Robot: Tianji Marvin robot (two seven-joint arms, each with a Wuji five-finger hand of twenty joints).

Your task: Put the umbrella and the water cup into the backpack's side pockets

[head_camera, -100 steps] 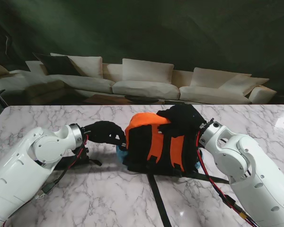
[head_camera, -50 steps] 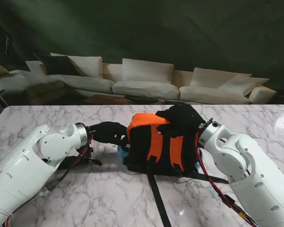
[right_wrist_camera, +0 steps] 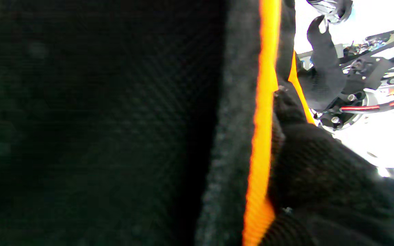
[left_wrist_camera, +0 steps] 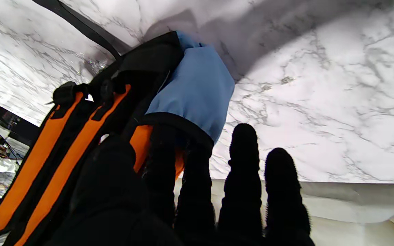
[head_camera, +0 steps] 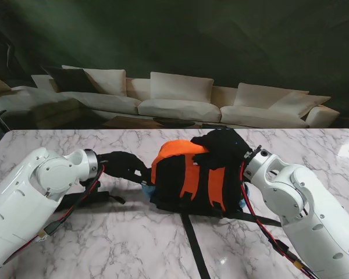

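Fingers (left_wrist_camera: 197,177) of left hand (head_camera: 125,165) touch backpack's (head_camera: 192,180) blue side pocket (left_wrist_camera: 197,89).

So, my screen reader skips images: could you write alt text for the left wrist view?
A black-gloved left hand reaches toward the blue side pocket of an orange-and-black backpack lying on a white marble table. Two fingers sit at the pocket's black-trimmed mouth.

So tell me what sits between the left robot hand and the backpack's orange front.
The blue side pocket: in the left wrist view, the left robot hand reaches its rim, beside the backpack.
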